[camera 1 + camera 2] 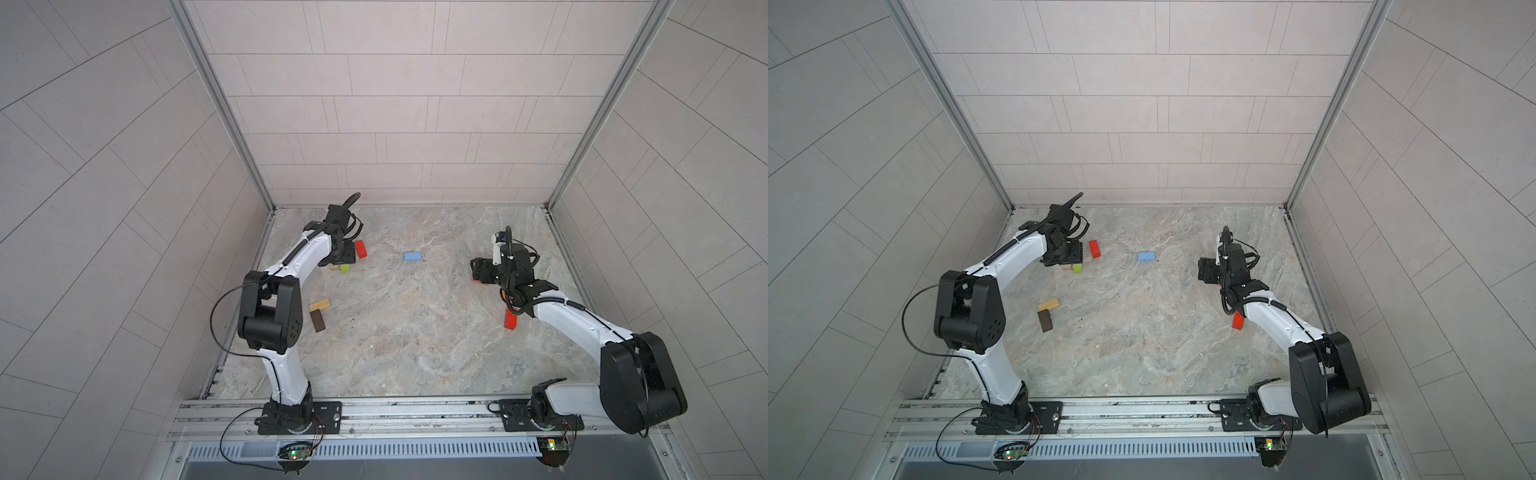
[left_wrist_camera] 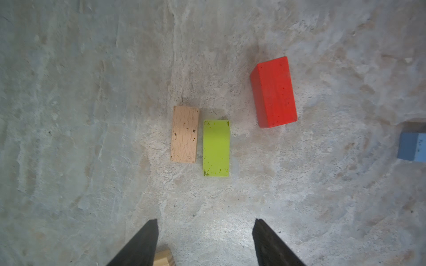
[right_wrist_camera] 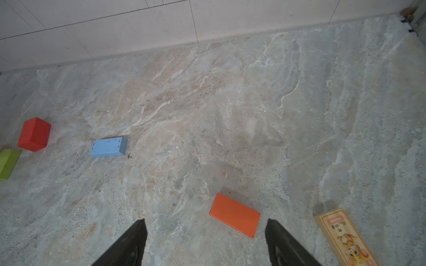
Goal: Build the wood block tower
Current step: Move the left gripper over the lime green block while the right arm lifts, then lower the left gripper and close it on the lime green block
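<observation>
The wood blocks lie scattered singly on the marble-patterned tabletop [image 1: 395, 340], none resting on another. The left gripper [image 2: 205, 222] hangs over the far left part of the table, its 2 fingers spread apart with nothing held between them. In its wrist view a tan block [image 2: 185, 134] and a lime green block [image 2: 216, 148] lie side by side just ahead of the fingertips. Their long sides are parallel with a narrow gap, and the green one sits a little nearer the gripper. A red block [image 2: 273, 92] sits near them, apart from both, and the light blue block [image 1: 413, 256] lies well apart toward the middle of the table. Nearer the left arm's base, a second tan block [image 1: 319, 304] and a dark brown block [image 1: 317, 321] lie just beside each other; whether they touch I cannot tell. The right gripper [image 3: 205, 222] is over the right side, its 2 fingers also spread wide and holding nothing. An orange block [image 3: 234, 215] lies flat just ahead of the tips, nearer 1 finger, untouched. A printed wooden tile [image 3: 345, 237] with a cartoon animal lies beside it. A second red block [image 1: 510, 321] shows partly from under the right forearm in both top views.
</observation>
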Available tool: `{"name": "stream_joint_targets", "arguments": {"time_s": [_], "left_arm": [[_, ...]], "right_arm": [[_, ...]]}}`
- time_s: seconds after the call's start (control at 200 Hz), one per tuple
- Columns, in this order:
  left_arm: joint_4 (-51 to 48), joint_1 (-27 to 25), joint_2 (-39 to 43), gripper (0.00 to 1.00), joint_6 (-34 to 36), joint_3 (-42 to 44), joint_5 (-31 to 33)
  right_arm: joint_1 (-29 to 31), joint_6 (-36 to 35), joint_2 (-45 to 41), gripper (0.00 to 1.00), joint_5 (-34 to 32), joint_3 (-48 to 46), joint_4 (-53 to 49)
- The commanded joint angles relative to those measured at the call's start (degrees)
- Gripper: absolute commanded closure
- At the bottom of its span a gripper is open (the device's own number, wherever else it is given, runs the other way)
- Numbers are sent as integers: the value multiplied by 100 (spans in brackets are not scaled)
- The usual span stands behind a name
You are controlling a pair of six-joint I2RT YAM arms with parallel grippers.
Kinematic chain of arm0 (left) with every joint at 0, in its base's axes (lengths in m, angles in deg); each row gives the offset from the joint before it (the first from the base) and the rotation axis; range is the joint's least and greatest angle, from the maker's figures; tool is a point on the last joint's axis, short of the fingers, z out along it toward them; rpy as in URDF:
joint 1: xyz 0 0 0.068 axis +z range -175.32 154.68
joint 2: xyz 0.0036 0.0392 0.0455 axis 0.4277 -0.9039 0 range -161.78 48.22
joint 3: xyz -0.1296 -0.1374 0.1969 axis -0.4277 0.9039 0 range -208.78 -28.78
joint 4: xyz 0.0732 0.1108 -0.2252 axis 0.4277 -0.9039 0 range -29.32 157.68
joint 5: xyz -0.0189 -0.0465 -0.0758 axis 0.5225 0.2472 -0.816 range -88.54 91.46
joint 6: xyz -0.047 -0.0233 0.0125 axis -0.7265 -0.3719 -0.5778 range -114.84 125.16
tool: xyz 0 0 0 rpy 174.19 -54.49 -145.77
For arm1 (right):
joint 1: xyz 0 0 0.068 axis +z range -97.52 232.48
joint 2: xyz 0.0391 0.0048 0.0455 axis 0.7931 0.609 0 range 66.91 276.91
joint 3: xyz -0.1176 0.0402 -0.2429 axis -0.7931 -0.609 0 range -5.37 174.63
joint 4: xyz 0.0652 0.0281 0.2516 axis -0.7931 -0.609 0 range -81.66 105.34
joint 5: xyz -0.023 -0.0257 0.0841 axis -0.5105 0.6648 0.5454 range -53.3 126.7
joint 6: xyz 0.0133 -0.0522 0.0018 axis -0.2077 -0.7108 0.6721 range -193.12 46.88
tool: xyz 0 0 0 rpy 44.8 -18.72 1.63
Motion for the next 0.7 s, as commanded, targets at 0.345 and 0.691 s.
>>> {"name": "stream_joint_targets", "arguments": {"time_s": [0.345, 0.691], "left_arm": [[-336, -101, -1134, 43, -140, -968, -143], [-490, -35, -1756, 44, -196, -1399, 90]], "right_arm": [[223, 136, 62, 28, 271, 136, 127], [241, 135, 127, 28, 292, 174, 167]]}}
